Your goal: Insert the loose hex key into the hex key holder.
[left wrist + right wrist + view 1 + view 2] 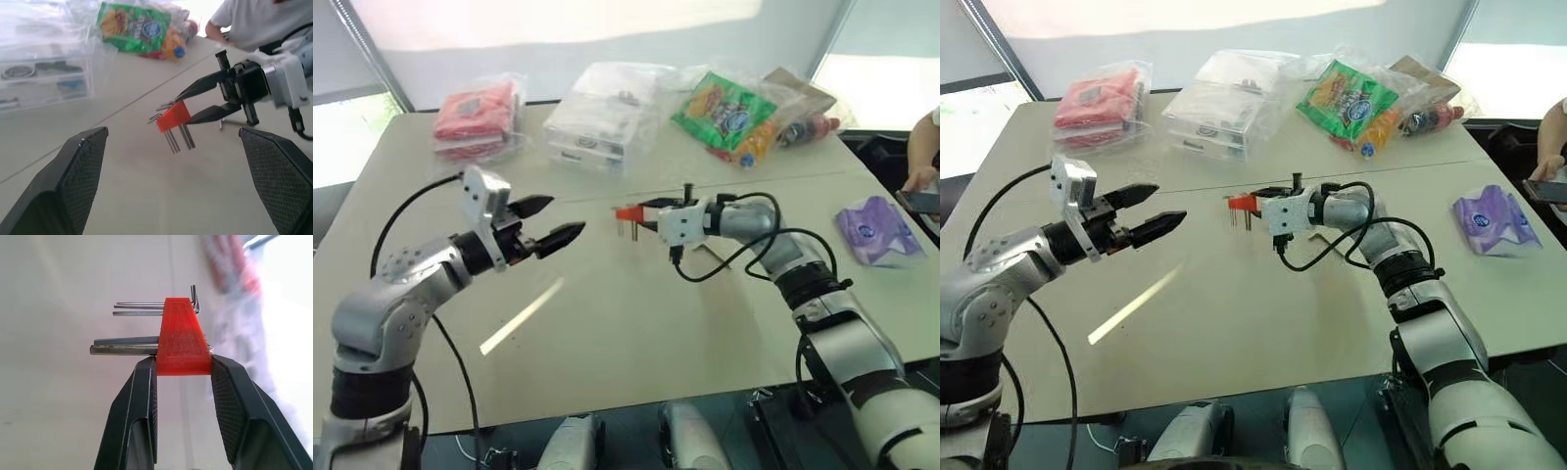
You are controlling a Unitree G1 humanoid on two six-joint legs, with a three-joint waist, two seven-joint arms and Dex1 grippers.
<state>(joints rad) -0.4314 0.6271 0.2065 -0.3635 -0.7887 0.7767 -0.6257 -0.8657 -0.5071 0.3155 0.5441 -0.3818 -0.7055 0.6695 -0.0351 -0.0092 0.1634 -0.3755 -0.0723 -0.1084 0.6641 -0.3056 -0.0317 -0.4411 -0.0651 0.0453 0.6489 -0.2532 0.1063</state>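
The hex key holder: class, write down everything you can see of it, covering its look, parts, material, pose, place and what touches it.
The hex key holder is a small orange-red block, plastic by its look and wedge-shaped, wider at the gripped end. Several thin grey metal keys stick out of it in a row like prongs, longer ones near the grip; one shows its bent end on the other side. It is held clear above the pale table, between the robot's arms. The right pincer is shut on its wide end, one black finger on each side. Nothing else touches it.
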